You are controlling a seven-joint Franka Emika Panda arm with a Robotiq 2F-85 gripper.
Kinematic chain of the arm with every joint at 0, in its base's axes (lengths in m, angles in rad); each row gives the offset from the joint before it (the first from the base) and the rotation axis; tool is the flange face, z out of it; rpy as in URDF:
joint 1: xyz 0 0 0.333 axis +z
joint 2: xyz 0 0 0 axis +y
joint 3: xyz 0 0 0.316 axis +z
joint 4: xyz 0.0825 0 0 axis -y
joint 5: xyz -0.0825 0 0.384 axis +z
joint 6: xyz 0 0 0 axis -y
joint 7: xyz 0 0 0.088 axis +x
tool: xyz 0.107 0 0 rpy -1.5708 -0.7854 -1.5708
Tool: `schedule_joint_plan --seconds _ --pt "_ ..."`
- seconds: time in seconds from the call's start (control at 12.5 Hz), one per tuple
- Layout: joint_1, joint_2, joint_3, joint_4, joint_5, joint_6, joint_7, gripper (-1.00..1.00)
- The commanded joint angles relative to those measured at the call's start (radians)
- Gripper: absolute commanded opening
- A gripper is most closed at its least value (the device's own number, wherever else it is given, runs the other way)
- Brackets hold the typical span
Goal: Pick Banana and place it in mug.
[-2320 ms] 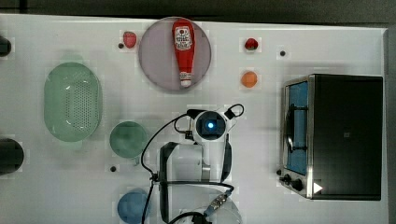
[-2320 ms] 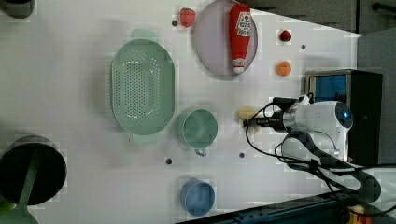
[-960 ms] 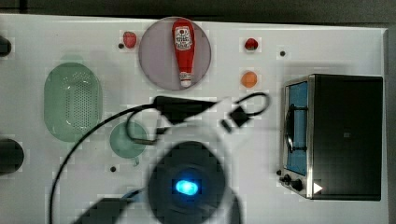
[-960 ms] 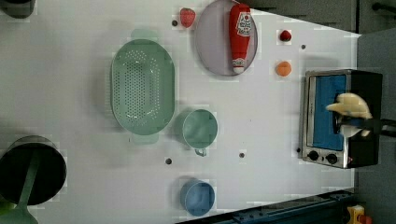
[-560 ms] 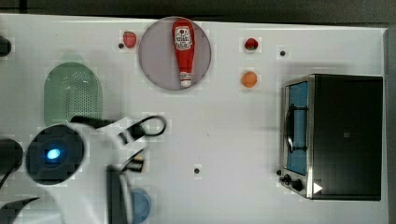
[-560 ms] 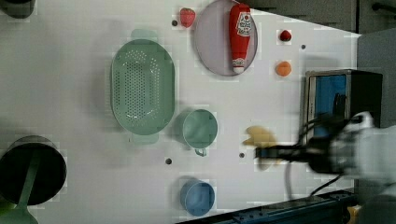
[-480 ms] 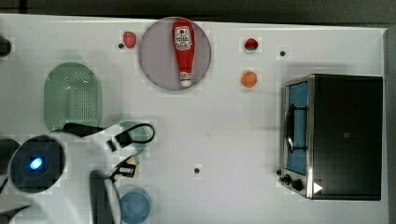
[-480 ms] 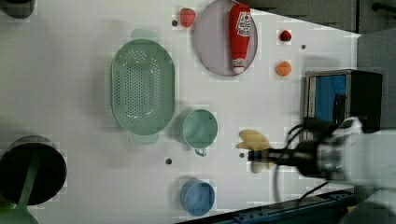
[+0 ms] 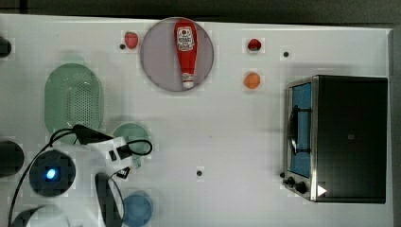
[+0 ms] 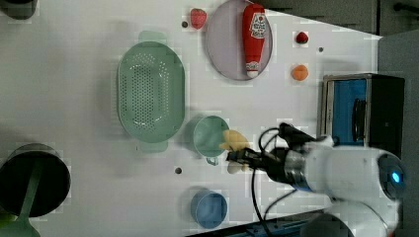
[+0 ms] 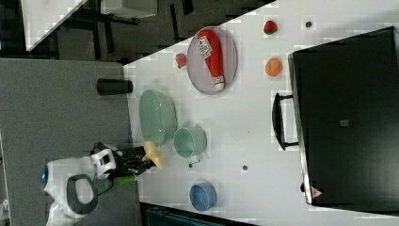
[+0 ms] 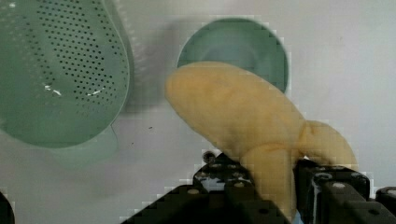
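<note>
One gripper (image 12: pixel 273 186) is clenched on the banana (image 12: pixel 243 126), its black jaws pinching the fruit's narrow stem end in the wrist view while the thick yellow body juts out over the white table (image 12: pixel 345 56). In that same view the banana's far tip overlaps the rim of the green mug (image 12: pixel 233 42), with the perforated green colander (image 12: pixel 60 70) just beside the mug. In the left view the banana (image 10: pixel 236 140) hangs at about three o'clock of the mug (image 10: pixel 210 136), touching or overlapping its rim, and the gripper (image 10: pixel 244 157) reaches in from the white arm (image 10: pixel 346 173). At six o'clock of the mug sits a blue bowl (image 10: pixel 210 207). Farther off, at about one o'clock, a ketchup bottle (image 10: pixel 253 37) lies on a grey plate (image 10: pixel 222 44), and a toaster oven (image 10: pixel 363 111) stands well apart at three o'clock.
</note>
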Motion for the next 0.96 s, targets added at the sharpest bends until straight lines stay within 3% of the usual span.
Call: schedule_joint_plan --seconds 0.08,0.32,0.48,0.8,0.96 --pt "-0.018 0.099 -0.012 0.017 -0.007 0.109 0.069 -0.46" --pt "-0.021 0.133 -0.037 0.017 -0.078 0.144 0.139 -0.40" --pt "-0.021 0.147 -0.043 0.007 -0.105 0.164 0.179 -0.01" --pt "-0.022 0.164 -0.048 0.011 -0.104 0.181 0.179 0.97" --pt "-0.025 0.145 -0.065 0.037 -0.089 0.187 0.182 1.00"
